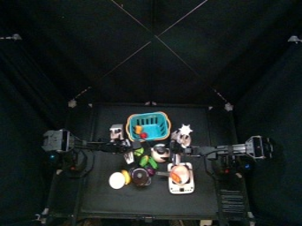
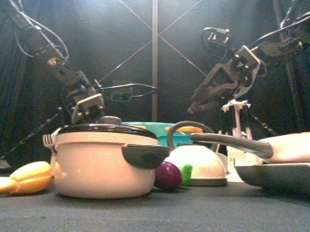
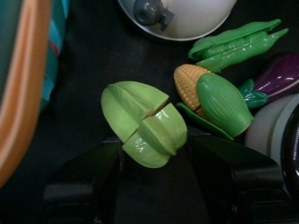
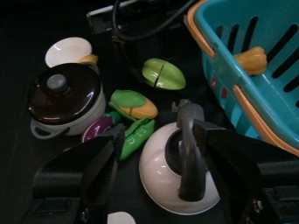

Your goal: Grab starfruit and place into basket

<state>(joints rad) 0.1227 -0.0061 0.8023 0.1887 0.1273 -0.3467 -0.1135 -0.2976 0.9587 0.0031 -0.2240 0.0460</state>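
The left pincer (image 3: 155, 166) stands with its jaws spread wide on either side of the starfruit (image 3: 147, 122), not yet touching it as far as the left wrist view shows; I judge it is lined up this way so that a simple squeeze would take the fruit across its ribs.

The starfruit is small, glossy and yellow-green, with lengthwise ridges and a cut seam across it. It lies on the worktop (image 3: 87, 114), just beside a toy corn cob (image 3: 212, 94) in green husk, with a pea pod (image 3: 239, 41) and a purple eggplant (image 3: 278, 74) beyond. The blue basket (image 4: 251, 61), orange-rimmed, sits near the fruit, so the carry should be short.

The right pincer (image 4: 176, 179) hangs apart, jaws open and empty, above a white kettle (image 4: 177, 171).
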